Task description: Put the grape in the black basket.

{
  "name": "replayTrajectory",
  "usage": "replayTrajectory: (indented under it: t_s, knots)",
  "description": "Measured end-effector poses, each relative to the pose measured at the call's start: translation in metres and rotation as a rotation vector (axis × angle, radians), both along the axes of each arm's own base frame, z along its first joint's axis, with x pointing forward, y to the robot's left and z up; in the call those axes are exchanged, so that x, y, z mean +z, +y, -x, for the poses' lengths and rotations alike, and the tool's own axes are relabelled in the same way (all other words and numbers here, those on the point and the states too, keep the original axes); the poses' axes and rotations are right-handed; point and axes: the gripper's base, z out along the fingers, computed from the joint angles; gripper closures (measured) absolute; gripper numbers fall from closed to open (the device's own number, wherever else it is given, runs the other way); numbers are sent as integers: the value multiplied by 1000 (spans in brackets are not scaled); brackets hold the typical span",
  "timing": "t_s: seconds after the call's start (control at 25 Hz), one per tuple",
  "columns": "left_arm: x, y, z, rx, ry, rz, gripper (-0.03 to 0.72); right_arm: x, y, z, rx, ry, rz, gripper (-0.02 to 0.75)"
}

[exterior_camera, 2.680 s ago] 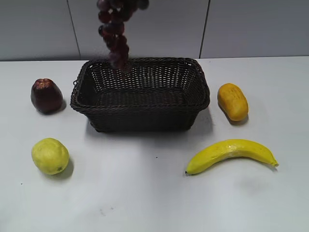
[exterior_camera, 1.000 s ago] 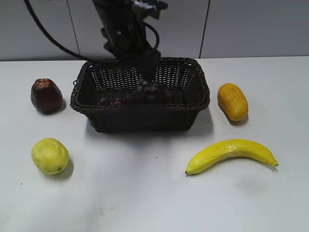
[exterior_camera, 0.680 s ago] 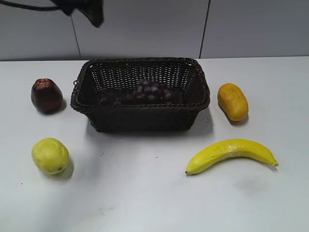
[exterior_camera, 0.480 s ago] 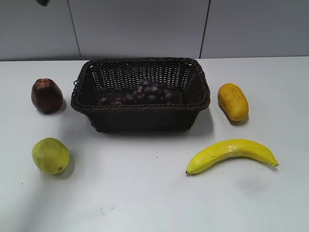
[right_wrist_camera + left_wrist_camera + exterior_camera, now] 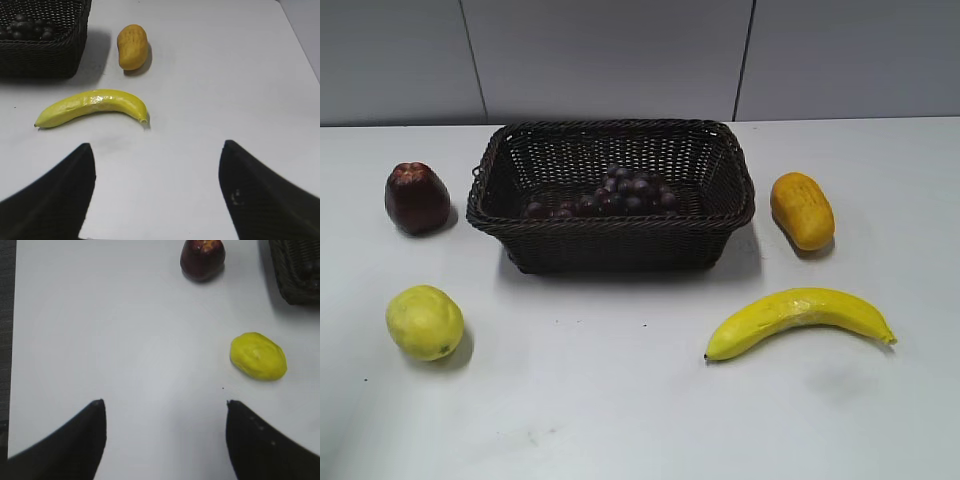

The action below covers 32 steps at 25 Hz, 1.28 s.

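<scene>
Purple grape (image 5: 605, 196) inside black basket (image 5: 610, 228); wrist views alone show both hands (image 5: 165, 440) (image 5: 157, 192) apart.

Matte black, tapered end effector fingers (image 5: 75, 440)

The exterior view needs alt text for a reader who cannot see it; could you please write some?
A bunch of grapes lies inside a black wicker basket on a white table. Around it sit a dark red fruit, a yellow-green fruit, a banana and an orange fruit.

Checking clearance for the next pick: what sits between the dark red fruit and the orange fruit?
The black basket sits between the dark red fruit and the orange fruit, with the grape lying inside it. The exterior view shows this.
</scene>
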Motion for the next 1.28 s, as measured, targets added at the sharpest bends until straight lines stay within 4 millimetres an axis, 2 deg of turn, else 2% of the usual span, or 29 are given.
replayTrajectory:
  t_s: [0.24, 0.4, 0.52, 0.68, 0.8, 0.92, 1.28]
  knots:
    - [-10, 2, 87, 8, -77, 8, 137, 0, 0, 0, 0, 0, 0, 153]
    - [-23, 3, 139, 11, -173, 12, 137, 0, 0, 0, 0, 0, 0, 153]
    - [-37, 4, 171, 12, -238, 15, 137, 0, 0, 0, 0, 0, 0, 153]
    - [-65, 5, 201, 14, -292, 16, 137, 0, 0, 0, 0, 0, 0, 153]
    - [-89, 5, 213, 18, -297, 19, 137, 0, 0, 0, 0, 0, 0, 153]
    - [-111, 5, 216, 29, -275, 25, 135, 0, 0, 0, 0, 0, 0, 153]
    - [-118, 5, 209, 48, -330, 38, 133, 0, 0, 0, 0, 0, 0, 153]
